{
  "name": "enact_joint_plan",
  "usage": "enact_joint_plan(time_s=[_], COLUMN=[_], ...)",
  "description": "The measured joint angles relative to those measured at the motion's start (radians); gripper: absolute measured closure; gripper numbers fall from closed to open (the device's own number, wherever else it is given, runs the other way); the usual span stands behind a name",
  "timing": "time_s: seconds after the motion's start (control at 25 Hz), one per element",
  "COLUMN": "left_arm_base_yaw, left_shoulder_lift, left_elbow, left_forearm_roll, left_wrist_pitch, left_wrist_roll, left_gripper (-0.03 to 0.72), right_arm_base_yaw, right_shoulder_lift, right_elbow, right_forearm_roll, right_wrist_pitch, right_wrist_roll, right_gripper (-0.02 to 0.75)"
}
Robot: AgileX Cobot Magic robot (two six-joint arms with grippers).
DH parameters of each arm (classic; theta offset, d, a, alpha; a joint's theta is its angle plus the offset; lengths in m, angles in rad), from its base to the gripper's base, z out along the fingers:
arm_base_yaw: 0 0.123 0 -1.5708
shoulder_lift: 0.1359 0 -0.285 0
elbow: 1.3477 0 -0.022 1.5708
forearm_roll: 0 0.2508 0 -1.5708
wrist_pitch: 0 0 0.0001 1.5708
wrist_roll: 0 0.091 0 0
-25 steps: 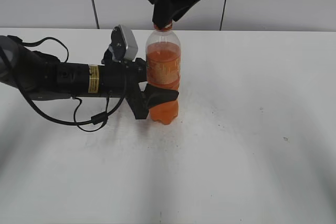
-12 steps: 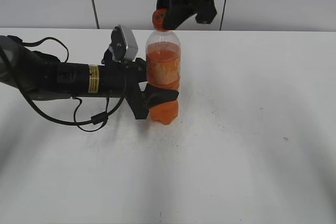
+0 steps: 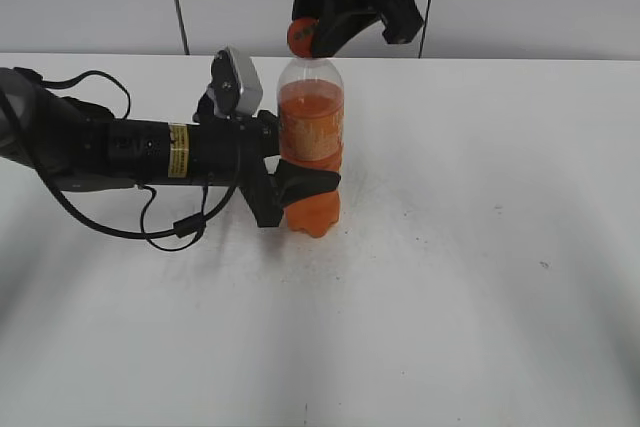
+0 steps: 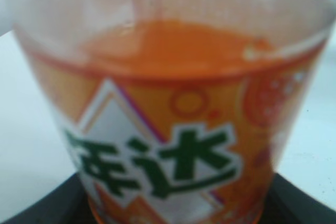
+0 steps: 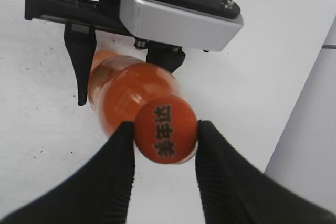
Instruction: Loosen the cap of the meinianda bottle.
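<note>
Left gripper [image 3: 300, 187] clamps the meinianda bottle [image 3: 311, 147] low to steady it, while right gripper [image 5: 164, 136] pinches the cap [image 5: 166, 129], seemingly lifted clear.

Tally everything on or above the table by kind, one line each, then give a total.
Bottles: 1, the meinianda bottle, held by the left gripper.
Caps: 1, the cap, pinched in the right gripper.
Grippers: 2.
Total: 4.
</note>
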Motion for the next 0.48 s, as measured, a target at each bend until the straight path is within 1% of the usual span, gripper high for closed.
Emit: enact_joint_plan(time_s=[0.16, 0.28, 0.4, 0.48], left_arm_base_yaw=[0.0, 0.0, 0.0, 0.0], left_shoulder_lift=[0.0, 0.0, 0.0, 0.0], left_elbow=[0.0, 0.0, 0.0, 0.0], left_forearm_roll=[-0.001, -0.001, 0.0, 0.0], left_wrist_pitch=[0.0, 0.001, 0.001, 0.001], left_wrist_roll=[0.0, 0.0, 0.0, 0.0], left_gripper=[0.27, 0.27, 0.27, 0.27], right_arm_base_yaw=[0.0, 0.0, 0.0, 0.0], right_shoulder_lift=[-0.034, -0.07, -0.1, -0.118], right_elbow=[0.0, 0.0, 0.0, 0.0], right_forearm_roll=[0.027, 0.043, 0.047, 0.047], right_wrist_pitch=[0.001, 0.001, 0.001, 0.002], right_wrist_roll=[0.002, 0.068, 0.258, 0.445], right_gripper=[0.468, 0.468, 0.468, 0.468])
